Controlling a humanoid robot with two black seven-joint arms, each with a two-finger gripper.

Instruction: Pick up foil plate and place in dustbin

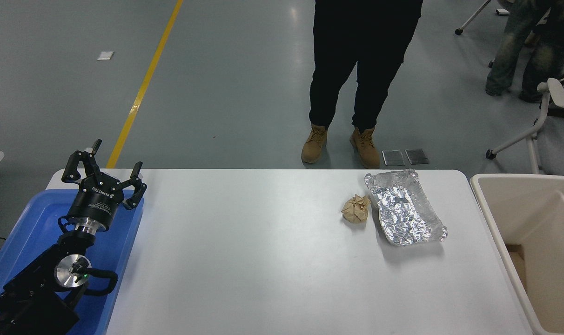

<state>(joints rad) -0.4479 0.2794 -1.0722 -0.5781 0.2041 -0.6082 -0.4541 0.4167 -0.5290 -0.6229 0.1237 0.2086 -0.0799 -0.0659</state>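
The foil plate [404, 208] is a shiny crinkled silver tray lying flat on the white table [263, 260] at its far right. The dustbin [533, 242] is a large beige bin standing just off the table's right edge, its mouth open upward. My left gripper [104, 173] is open and empty, parked at the lower left above a blue tray. My right arm and gripper are out of view.
A small crumpled brown paper ball [356, 208] lies right beside the foil plate's left side. A flat blue tray [30, 232] sits at the table's left edge under my left arm. A person in black trousers and tan boots [361, 74] stands at the far side.
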